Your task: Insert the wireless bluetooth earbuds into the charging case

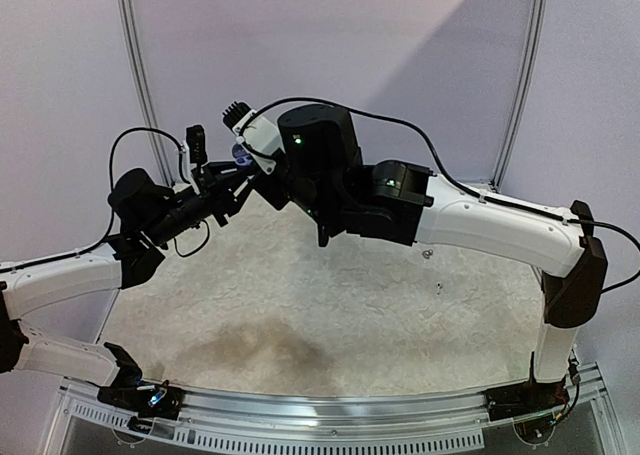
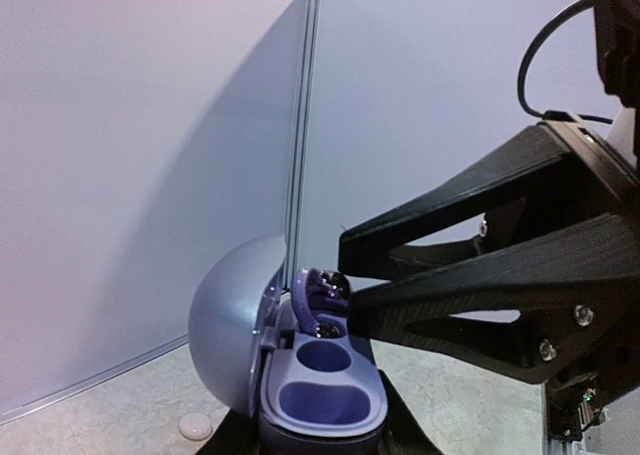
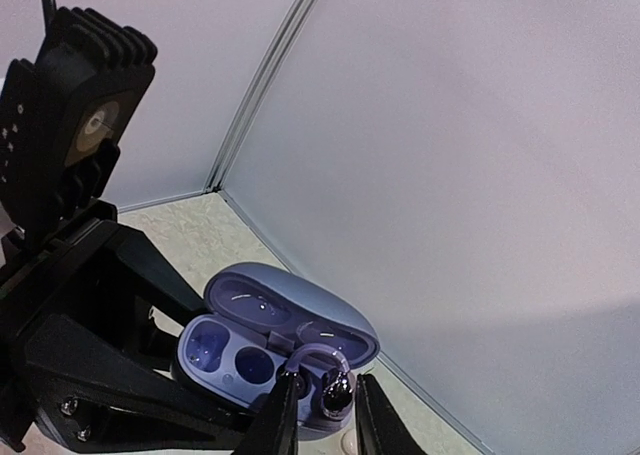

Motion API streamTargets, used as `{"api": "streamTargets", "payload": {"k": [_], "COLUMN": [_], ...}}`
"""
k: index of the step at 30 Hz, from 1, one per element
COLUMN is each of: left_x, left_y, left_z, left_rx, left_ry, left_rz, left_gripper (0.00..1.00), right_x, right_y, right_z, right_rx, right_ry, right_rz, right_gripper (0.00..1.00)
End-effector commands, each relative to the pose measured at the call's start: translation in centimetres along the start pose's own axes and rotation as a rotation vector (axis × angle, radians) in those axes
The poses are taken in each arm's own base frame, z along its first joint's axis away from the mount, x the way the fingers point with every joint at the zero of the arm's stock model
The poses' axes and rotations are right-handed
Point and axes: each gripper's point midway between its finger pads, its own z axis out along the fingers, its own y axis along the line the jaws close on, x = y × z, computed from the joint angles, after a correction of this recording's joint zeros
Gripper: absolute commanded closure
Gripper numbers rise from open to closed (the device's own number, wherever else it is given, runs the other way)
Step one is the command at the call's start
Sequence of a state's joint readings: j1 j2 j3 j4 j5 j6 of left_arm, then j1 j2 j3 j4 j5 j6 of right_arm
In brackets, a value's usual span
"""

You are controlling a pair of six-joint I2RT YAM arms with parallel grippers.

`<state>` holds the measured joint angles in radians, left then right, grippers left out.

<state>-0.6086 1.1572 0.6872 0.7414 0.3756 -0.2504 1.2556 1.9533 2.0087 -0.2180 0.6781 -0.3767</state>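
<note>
A blue-purple charging case [image 2: 320,395] is open, with its lid [image 2: 235,320] up. My left gripper [image 2: 320,430] is shut on its base and holds it in the air at the back left [image 1: 240,157]. My right gripper [image 3: 328,420] is slightly open round a purple ear-hook earbud [image 3: 335,395] with a glossy dark body. The earbud stands upright at the case's far-end slot, and the lower part of the earbud is in that slot [image 2: 325,325]. The other two wells of the case [image 3: 215,350] are empty. In the top view the right wrist hides its gripper [image 1: 255,175].
A pale stone-patterned tabletop [image 1: 330,305] lies below, with light wall panels behind. Two tiny grey bits [image 1: 427,254] lie on it at the right of centre. A small white round thing [image 2: 195,427] lies on the table beneath the case. The two arms cross at the back left.
</note>
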Motion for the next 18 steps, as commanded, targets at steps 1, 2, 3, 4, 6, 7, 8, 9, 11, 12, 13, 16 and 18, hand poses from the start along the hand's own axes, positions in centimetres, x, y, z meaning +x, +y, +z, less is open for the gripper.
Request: {"api": "streamTargets", "payload": {"k": [1,2,3,4,6,7,8,9,11,12,13,16,18], "left_x": [-3.4,-3.3,-3.2,-3.1,-2.9,-2.8,-2.8,-2.7,-2.7,-2.7,-2.7,-2.6,-2.5], "left_y": [-1.1,-1.1,-1.1,-1.1,-1.0,-0.9,-0.9,-0.9,-1.0,-1.0,-0.9,-0.9,-0.9], "left_z": [-0.5,-0.5,-0.5,-0.5,-0.5,-0.5,-0.5,-0.5,-0.5,-0.5,-0.5,-0.5,-0.5], "left_rx": [0.028,0.028,0.028,0.026,0.022,0.022,0.021,0.022,0.023,0.024,0.023,0.020,0.020], "left_ry": [-0.112,-0.111,-0.107,-0.104,-0.095,-0.091,-0.088,-0.087,-0.085,-0.084,-0.083,-0.079,-0.073], "left_rz": [0.058,0.057,0.056,0.056,0.056,0.055,0.055,0.054,0.053,0.054,0.055,0.058,0.059], "left_gripper": [1.00,1.00,1.00,1.00,1.00,1.00,1.00,1.00,1.00,1.00,1.00,1.00,1.00], "right_x": [3.3,3.3,3.3,3.1,2.3,1.8,1.3,0.6,-0.8,-1.4,-2.0,-3.5,-4.2], "right_y": [1.1,0.9,0.6,0.5,0.1,-0.3,-0.5,-0.9,-1.4,-1.7,-2.1,-3.2,-3.7], "right_z": [-0.2,-0.4,-0.4,-0.6,-1.0,-1.2,-1.4,-1.7,-2.2,-2.4,-2.8,-4.1,-4.9], "right_rx": [-0.048,-0.046,-0.045,-0.047,-0.053,-0.052,-0.054,-0.059,-0.071,-0.076,-0.078,-0.099,-0.130], "right_ry": [0.110,0.112,0.114,0.111,0.093,0.081,0.071,0.056,0.022,0.006,-0.011,-0.053,-0.070], "right_rz": [-0.069,-0.066,-0.058,-0.047,-0.025,-0.012,0.002,0.018,0.047,0.062,0.080,0.127,0.164], "right_gripper": [0.77,0.77,0.76,0.76,0.74,0.73,0.72,0.71,0.68,0.67,0.67,0.66,0.60]}}
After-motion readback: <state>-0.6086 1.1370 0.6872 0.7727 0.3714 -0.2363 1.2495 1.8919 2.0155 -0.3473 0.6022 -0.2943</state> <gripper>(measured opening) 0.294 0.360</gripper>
